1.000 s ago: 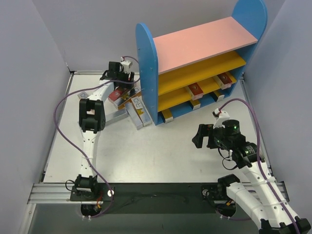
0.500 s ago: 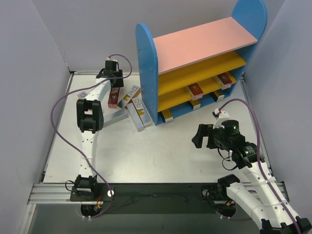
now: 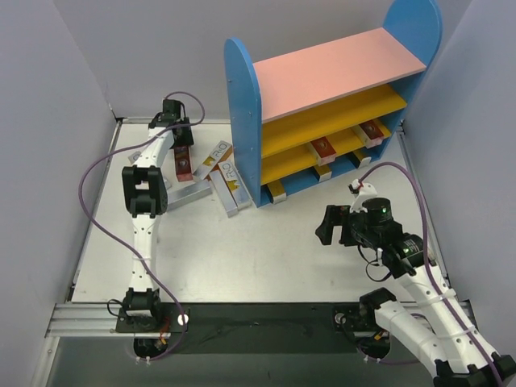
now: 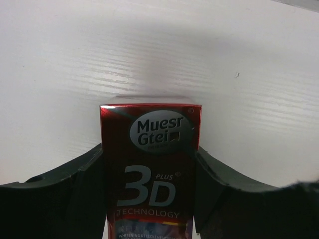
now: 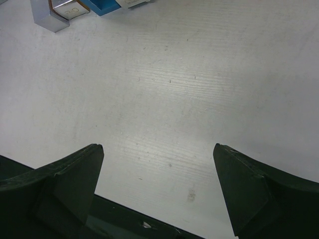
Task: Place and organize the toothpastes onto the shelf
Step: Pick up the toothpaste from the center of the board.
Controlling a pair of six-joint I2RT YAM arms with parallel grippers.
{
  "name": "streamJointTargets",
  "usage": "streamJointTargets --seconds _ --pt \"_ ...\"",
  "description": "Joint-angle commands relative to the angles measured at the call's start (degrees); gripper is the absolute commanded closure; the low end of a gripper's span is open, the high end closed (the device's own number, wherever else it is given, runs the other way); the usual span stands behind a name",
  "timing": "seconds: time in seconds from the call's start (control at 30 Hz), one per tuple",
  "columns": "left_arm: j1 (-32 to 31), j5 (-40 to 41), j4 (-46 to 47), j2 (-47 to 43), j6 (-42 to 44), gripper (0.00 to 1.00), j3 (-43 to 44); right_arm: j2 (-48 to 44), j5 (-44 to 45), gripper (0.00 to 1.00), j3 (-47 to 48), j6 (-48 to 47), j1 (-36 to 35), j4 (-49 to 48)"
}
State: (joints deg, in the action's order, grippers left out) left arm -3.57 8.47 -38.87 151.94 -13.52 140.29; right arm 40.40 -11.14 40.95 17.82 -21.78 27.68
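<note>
The shelf (image 3: 242,97) has blue sides and base, a pink top and yellow middle boards. The red box (image 4: 149,169) at far left is glossy, with a silver oval and white lettering. The silver boxes (image 3: 228,184) beside it show yellow patches. The worktop (image 3: 266,250) is white.

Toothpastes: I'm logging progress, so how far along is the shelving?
Done: several boxes lie on the lower boards of the shelf. In hand: the left gripper is closed on a red box. Remaining: the silver boxes piled on the table beside the shelf; the right gripper is open, holding nothing.
</note>
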Motion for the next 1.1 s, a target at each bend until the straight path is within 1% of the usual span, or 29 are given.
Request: streamJointTargets --seconds 0.0,0.1,0.13,0.17,0.23,0.27,0.4,0.43,0.5,0.53,0.57,0.6,0.63,0.67,0.7,0.73,0.8,0.87,0.9,0.97,1.07 --pt "1.3 -4.0 -2.2 -0.7 -2.8 0.41 -0.8 1.3 2.1 0.0 2.7 0.2 -1.7 0.3" --pt "1.6 -4.3 0.6 -6.0 -4.1 0.48 -5.2 2.0 2.6 0.0 3.3 -0.4 -3.1 -0.2" --pt "1.6 -4.1 2.1 -9.1 -4.8 0.5 -8.0 2.2 2.8 0.0 3.3 -0.4 -3.4 -0.6" --pt "1.6 -3.9 2.7 -10.8 -6.9 0.54 -9.5 2.4 2.9 0.0 3.3 -0.3 -4.4 -1.0" --pt "1.6 -3.6 2.9 -15.2 -9.1 0.58 -12.2 2.5 2.7 0.0 3.1 -0.1 -5.3 -3.1" --pt "1.6 -3.4 2.7 -16.7 -11.7 0.59 -12.8 2.7 2.6 0.0 2.6 0.1 -5.9 -3.9" --pt "1.3 -4.0 -0.1 -24.7 -18.5 0.6 -17.7 3.1 2.3 0.0 1.0 1.7 -9.8 -10.9" --pt "0.9 -4.2 -0.6 -28.2 -19.5 0.6 -18.9 3.4 2.3 0.0 0.6 2.0 -10.6 -12.3" --pt "0.2 -3.4 -1.8 -31.9 -23.9 0.6 -23.6 3.7 3.0 0.0 -0.6 3.7 -13.0 -16.7" --pt "-0.8 -2.8 -1.7 -36.1 -25.1 0.6 -25.4 4.0 3.1 0.0 -1.0 4.4 -14.0 -18.4" --pt "-1.5 -2.0 -1.7 -38.4 -28.6 0.6 -30.3 4.2 3.7 0.0 -1.5 5.0 -14.7 -21.8" --pt "-2.2 -1.4 -0.7 -40.9 -30.1 0.6 -32.7 4.5 3.8 0.0 -2.2 6.0 -15.5 -23.6" --pt "-4.1 -1.0 0.1 -45.7 -31.6 0.6 -35.8 5.5 4.0 0.0 -2.5 6.3 -17.1 -25.4" --pt "-5.2 -0.6 1.0 -48.2 -35.0 0.6 -41.1 5.9 4.4 0.0 -2.6 6.8 -17.8 -28.9" --pt "-6.3 0.0 2.8 -50.7 -36.6 0.6 -43.9 6.5 4.8 0.0 -3.1 7.6 -18.7 -30.5" --pt "-8.0 1.9 3.4 -55.1 -38.3 0.62 -46.2 7.7 4.9 0.0 -3.2 8.9 -19.7 -32.1" --pt "-12.5 3.8 4.6 -60.4 -42.5 0.62 -51.4 8.5 4.4 0.0 -3.8 10.1 -20.8 -37.9" --pt "-16.5 5.8 4.4 -63.4 -47.1 0.62 -54.1 9.9 4.9 0.0 -4.1 11.3 -22.4 -43.2" --pt "-17.7 5.9 5.0 -65.9 -48.3 0.62 -56.3 10.4 5.0 0.0 -4.1 11.6 -22.7 -44.8" --pt "-20.5 7.5 5.1 -68.0 -51.6 0.63 -58.5 12.0 5.2 0.0 -4.1 13.3 -23.4 -48.7" --pt "-24.7 10.4 5.6 -71.4 -54.3 0.64 -61.1 13.6 4.5 0.0 -3.2 15.2 -23.8 -52.4"
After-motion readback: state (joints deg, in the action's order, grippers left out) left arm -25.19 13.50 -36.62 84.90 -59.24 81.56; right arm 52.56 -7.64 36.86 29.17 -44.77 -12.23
